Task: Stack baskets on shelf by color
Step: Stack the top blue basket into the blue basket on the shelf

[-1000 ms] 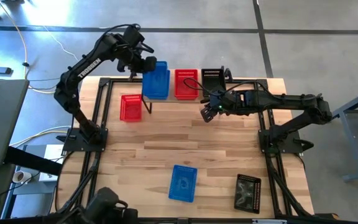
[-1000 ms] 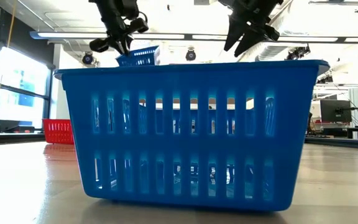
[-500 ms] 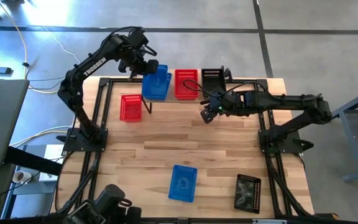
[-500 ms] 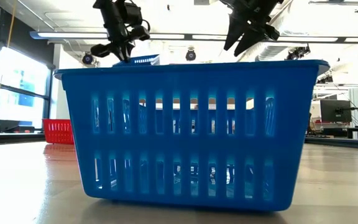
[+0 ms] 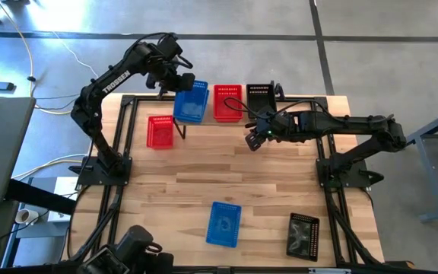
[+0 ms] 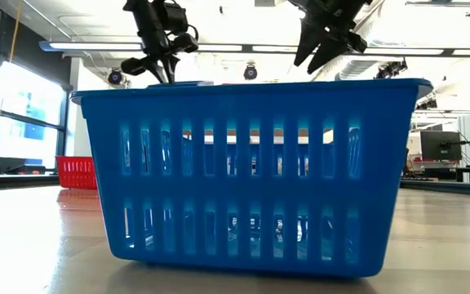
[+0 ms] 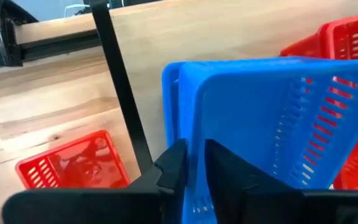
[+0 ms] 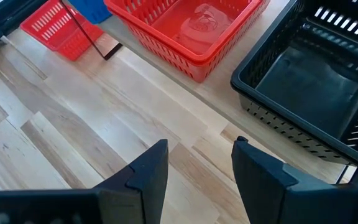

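My left gripper (image 5: 179, 82) (image 7: 193, 152) has begun to open around the wall of a blue basket (image 5: 191, 101) over the left end of the shelf (image 5: 211, 116). The basket tilts into a second blue basket (image 7: 169, 93) that sits there. Red (image 5: 228, 103) and black (image 5: 260, 95) baskets stand on the shelf's middle and right end. My right gripper (image 5: 253, 139) (image 8: 197, 155) hovers open above the table, in front of the shelf and touching nothing. On the table lie a red basket (image 5: 160, 131), a blue one (image 5: 223, 224) and a black one (image 5: 303, 236). My left gripper straddles the blue basket's end wall at its rim (image 7: 194, 134), one finger (image 7: 173, 168) outside and one (image 7: 229, 168) inside. The fingers come from above, slanting down. The basket sits tilted, partly inside the blue basket below it.
In the low view the near blue basket (image 6: 251, 175) fills the foreground and hides the shelf. The shelf's thin black leg (image 7: 120, 93) stands close to the basket at my left gripper. Bare tabletop (image 5: 226, 171) lies between the shelf and the near baskets.
My left gripper has moved down and slightly toward the far edge, carrying the blue basket lower onto the shelf's left end. In the low view the basket has sunk behind the near basket's rim. My right arm has kept still.
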